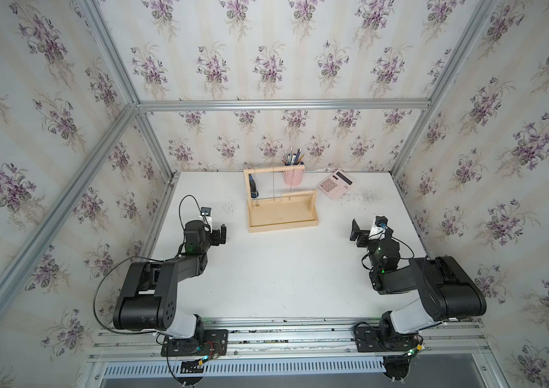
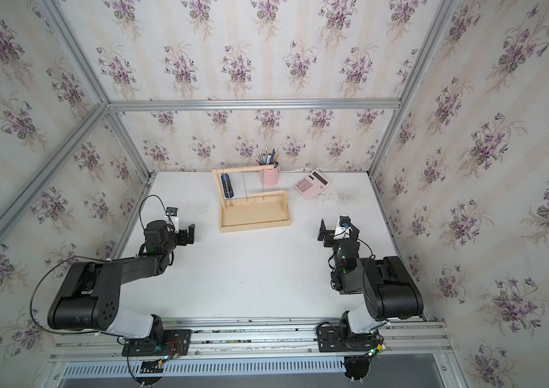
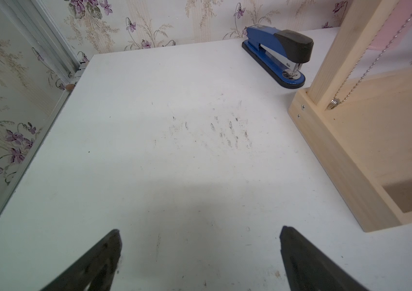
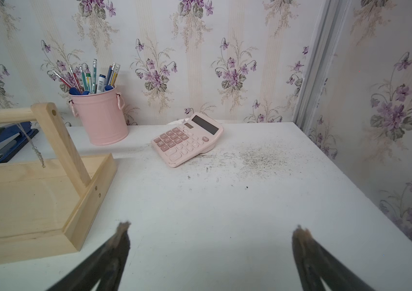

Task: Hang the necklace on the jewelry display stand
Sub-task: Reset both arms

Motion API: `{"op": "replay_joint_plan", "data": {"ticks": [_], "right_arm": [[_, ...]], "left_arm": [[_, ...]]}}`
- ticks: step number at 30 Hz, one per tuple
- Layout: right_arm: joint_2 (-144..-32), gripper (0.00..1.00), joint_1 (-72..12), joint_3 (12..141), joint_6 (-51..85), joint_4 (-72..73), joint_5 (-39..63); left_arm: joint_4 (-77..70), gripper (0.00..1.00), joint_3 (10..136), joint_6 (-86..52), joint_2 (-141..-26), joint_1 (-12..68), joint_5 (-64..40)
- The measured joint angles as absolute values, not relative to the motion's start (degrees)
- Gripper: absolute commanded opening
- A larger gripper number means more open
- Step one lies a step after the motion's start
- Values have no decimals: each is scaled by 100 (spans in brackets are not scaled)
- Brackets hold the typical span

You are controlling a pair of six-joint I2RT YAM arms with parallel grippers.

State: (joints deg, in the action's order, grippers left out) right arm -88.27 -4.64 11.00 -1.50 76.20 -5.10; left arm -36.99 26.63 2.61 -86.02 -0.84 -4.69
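Nearest the camera runs a metal rail (image 1: pixel 283 336) with both arm bases bolted to it. Beyond it lies the white table (image 1: pixel 283 275), scuffed with dark marks at the far right.

Left of the table, the left gripper (image 1: pixel 218 234) hangs above the surface with its jaws spread wide and nothing between them. On the right, the right gripper (image 1: pixel 357 233) is likewise spread and holds nothing. Both stand well apart from the stand.

At the far middle of the table stands the jewelry display stand (image 1: pixel 283 225), upright, with its tall post at the left and its shorter post at the right. Just behind its right end is a pink pen cup (image 1: pixel 290 178) full of pens. A pink calculator (image 1: pixel 335 184) lies to the far right of that. A blue stapler (image 3: pixel 275 54) lies just behind the tall post.

Smallest is the necklace (image 3: pixel 334 103), a thin silver chain. It hangs from the stand's dowel bars, its lowest loop near the foot of the tall post.
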Motion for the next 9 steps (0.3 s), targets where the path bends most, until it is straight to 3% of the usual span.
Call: {"op": "replay_joint_plan", "data": {"ticks": [9], "right_arm": [[-8851, 100, -451, 1162, -150, 7559, -469]], "left_arm": [[-3699, 100, 2663, 279, -8602, -89, -473]]}}
